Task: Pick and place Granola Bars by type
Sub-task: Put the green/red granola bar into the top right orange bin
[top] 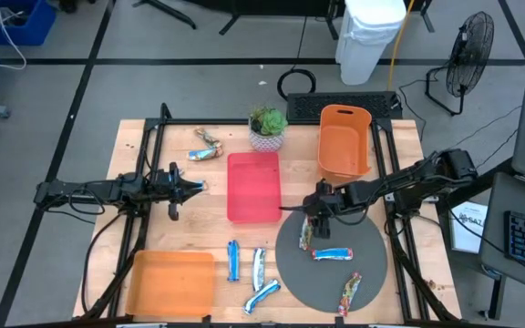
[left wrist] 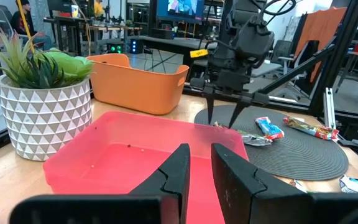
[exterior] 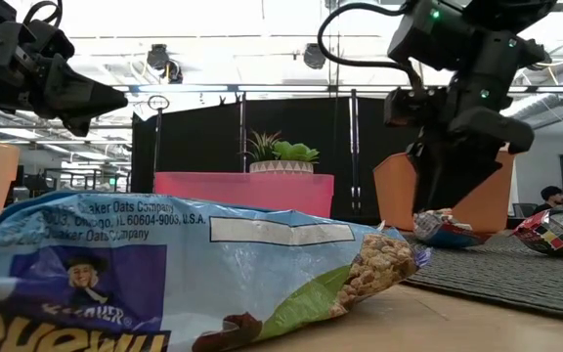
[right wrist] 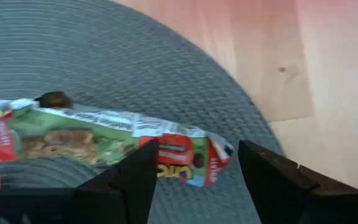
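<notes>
Fingers of the right gripper [top: 308,225] stand wide apart, pointing down over a green and red granola bar [right wrist: 104,144] that lies flat on the round grey mat [top: 372,278]. Nothing is held between them. That bar sits at the mat's upper left edge in the high view. Two more bars lie on the same mat: a blue one [top: 332,254] near the middle and a red and tan one [top: 350,293] lower down.

Off to the left of the high view, the left gripper [top: 200,187] hangs beside the pink tray [top: 253,187]. Its fingers [left wrist: 178,167] sit close together with a thin gap, and nothing is between them.

The pink tray in the middle has no bars in it. The orange bin [top: 344,140] at the upper right looks bare inside too. So does the flat orange tray [top: 171,282] at the lower left.

Three blue bars [top: 259,270] lie on the wood between the orange tray and the mat. Two more bars [top: 207,146] lie near the top, left of the potted plant [top: 268,128].
</notes>
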`<state>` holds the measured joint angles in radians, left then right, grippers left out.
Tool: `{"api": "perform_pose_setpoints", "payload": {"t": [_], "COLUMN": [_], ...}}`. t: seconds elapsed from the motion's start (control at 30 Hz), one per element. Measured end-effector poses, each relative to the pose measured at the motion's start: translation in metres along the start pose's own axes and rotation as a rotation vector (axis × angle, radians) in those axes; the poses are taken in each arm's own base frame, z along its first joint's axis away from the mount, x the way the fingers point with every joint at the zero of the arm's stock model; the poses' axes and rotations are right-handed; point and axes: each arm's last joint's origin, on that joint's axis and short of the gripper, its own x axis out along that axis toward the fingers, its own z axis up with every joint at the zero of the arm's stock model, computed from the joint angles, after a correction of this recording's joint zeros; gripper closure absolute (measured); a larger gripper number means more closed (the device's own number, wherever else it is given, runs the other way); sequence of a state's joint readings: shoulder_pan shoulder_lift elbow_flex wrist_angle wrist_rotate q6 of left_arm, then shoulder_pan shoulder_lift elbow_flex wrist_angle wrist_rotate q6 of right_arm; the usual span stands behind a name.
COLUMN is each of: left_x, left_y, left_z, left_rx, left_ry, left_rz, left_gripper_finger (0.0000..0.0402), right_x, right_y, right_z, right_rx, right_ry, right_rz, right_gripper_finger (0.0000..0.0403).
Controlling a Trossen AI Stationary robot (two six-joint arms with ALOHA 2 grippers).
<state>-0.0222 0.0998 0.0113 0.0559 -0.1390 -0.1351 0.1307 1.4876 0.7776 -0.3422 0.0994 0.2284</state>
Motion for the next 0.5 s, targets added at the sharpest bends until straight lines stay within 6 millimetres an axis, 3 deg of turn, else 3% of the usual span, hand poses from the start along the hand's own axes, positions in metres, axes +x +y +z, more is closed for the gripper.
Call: {"api": "perform_pose_setpoints", "payload": {"t": [0.5], "left_x": [0.0], "left_y": [0.0], "left_z": [0.0], "left_rx": [0.0], "left_ry": [0.0], "left_rz": [0.001], "left_gripper_finger": [0.033], "right_x": [0.009], "right_y": [-0.003], "right_z": [-0.017], "right_rx": [0.019], "right_ry": [0.021], "right_rz": [-0.004], "right_gripper_finger": [0.022]}}
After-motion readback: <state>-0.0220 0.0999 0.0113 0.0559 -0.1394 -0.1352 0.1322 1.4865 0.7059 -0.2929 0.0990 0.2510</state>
